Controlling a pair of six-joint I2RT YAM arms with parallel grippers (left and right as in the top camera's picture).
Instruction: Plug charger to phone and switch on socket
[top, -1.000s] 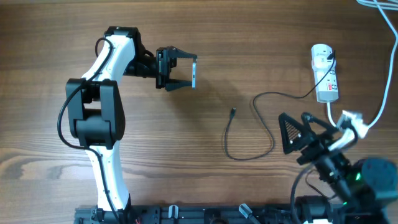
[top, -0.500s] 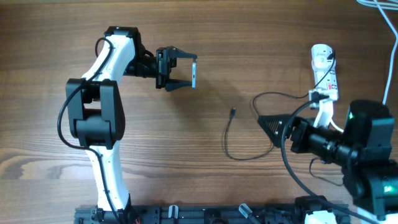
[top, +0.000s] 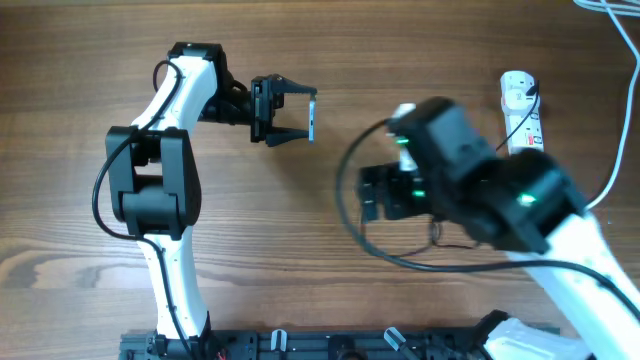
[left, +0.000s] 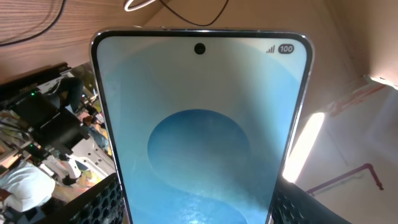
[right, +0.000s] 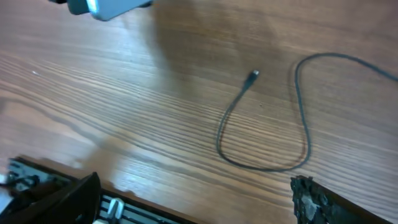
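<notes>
Charger lies looped on the table, tip free and touching nothing. Right gripper hangs over it, its 2 jaws wide apart and empty. Farther back on the left, left gripper is clamped on the phone, held on edge, screen lit. Socket sits far right.

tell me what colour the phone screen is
The phone screen is pale blue with a darker blue circle; the left wrist view shows it best.
</notes>
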